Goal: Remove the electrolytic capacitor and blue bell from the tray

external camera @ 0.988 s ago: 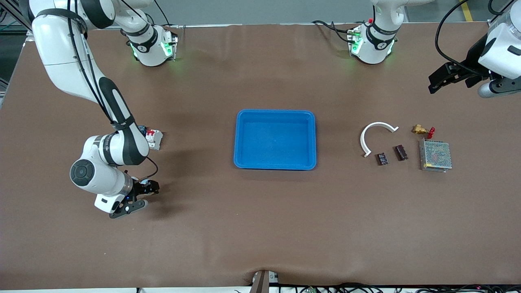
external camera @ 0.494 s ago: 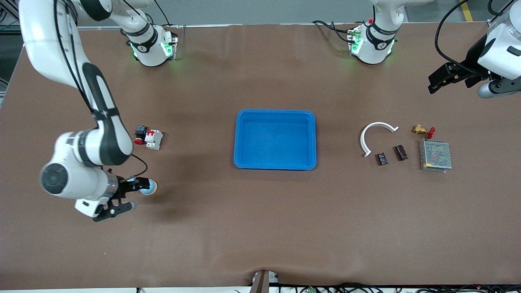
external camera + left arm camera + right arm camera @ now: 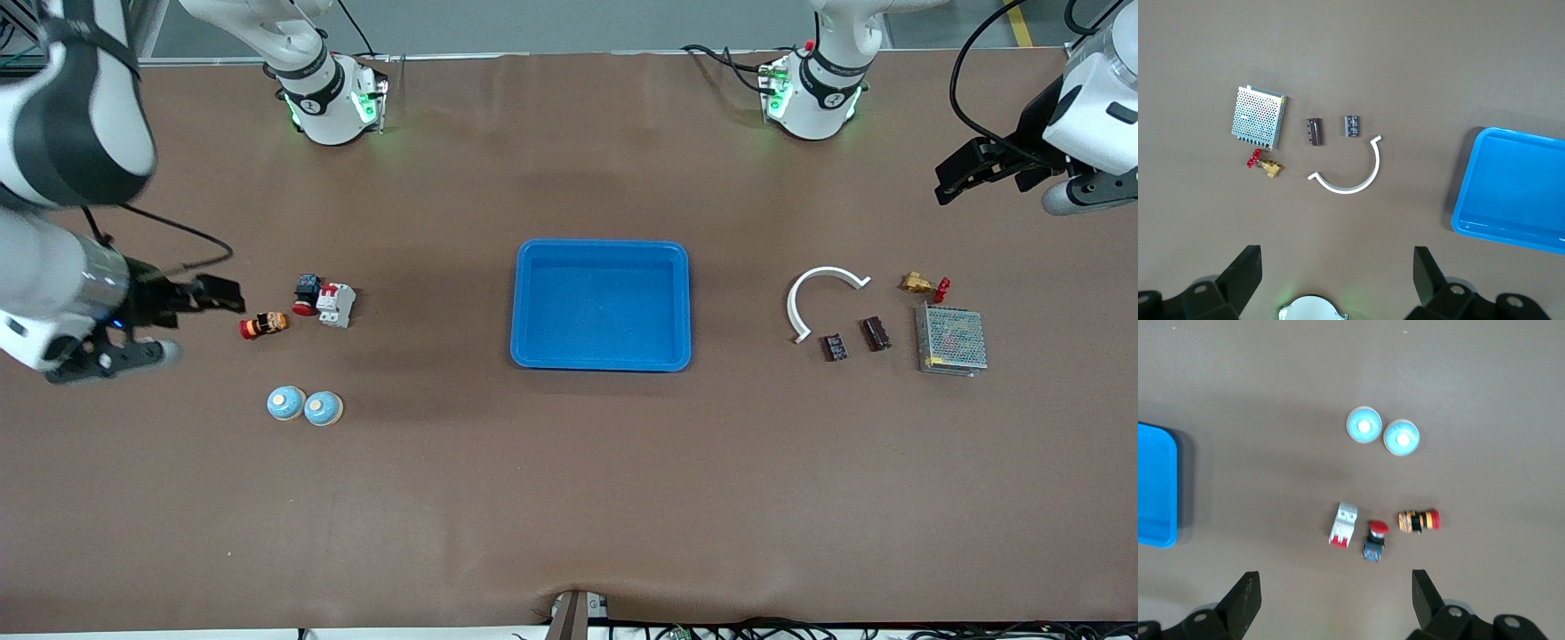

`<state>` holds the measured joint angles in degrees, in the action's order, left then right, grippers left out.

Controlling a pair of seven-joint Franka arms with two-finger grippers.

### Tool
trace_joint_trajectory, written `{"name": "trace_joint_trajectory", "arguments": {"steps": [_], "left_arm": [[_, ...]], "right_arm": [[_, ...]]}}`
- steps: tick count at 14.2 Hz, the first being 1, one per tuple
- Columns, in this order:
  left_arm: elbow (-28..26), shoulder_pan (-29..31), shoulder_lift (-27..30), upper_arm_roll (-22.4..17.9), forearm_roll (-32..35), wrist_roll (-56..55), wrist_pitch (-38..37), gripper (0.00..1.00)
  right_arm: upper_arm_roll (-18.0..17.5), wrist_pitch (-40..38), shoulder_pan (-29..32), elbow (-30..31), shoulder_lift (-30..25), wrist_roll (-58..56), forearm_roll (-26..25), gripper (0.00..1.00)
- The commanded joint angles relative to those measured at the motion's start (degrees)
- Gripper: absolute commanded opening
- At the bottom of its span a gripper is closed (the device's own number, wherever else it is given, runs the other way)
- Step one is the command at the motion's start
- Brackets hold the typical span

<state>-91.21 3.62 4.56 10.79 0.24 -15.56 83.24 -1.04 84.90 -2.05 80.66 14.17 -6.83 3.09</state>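
Nearest the front camera, toward the right arm's end of the table (image 3: 569, 498) (matte brown sheet, faint creases): two bells (image 3: 305, 406), small round domes, pale blue w/ a whitish centre button, side by side & touching or nearly so. No writing legible on them or on anything else.

Next row back, same end: orange/black cylinder w/ red cap (image 3: 263, 325), lying on its side; just beside it a black push-button unit w/ red mushroom head (image 3: 306, 294), and touching that a white circuit breaker w/ red levers (image 3: 336, 305), boxy plastic.

Mid-table: blue tray (image 3: 601, 358), glossy plastic, rectangular w/ rounded corners, raised rim, nothing in it.

Toward the left arm's end: two capacitors (image 3: 854, 340), short dark cylinders lying flat, slightly apart. Beside them a perforated metal box (image 3: 951, 340), silver mesh top. Farther from the camera: white plastic C-shaped arc (image 3: 823, 297), thin; brass valve w/ red handle (image 3: 923, 284) next to the box's farther edge.

Right gripper (image 3: 182, 313): up in the air over the table edge at the right arm's end, near the orange cylinder; jaws spread wide, nothing between them.

Left gripper (image 3: 969, 173): high over the left arm's end of the table, jaws wide, holding nothing; arm waits.
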Motion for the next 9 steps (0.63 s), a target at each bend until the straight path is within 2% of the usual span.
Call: {"name": "trace_joint_trajectory", "arguments": {"steps": [1, 4, 9], "left_arm": [[-0.89, 0.69, 1.68, 0.72, 0.46, 0.36, -0.27, 1.0], [-0.89, 0.69, 1.77, 0.72, 0.46, 0.36, -0.27, 1.0], [-0.81, 0.69, 1.95, 0.72, 0.46, 0.8, -0.62, 1.0]], "right_arm": [[-0.71, -3.15, 3.1, 3.01, -6.15, 0.94, -1.33, 1.0], [-0.71, -3.78, 5.64, 5.29, -12.75, 0.94, -2.91, 1.0], [-0.71, -3.25, 8.73, 7.84, -15.49, 0.94, -2.91, 1.0]]}}
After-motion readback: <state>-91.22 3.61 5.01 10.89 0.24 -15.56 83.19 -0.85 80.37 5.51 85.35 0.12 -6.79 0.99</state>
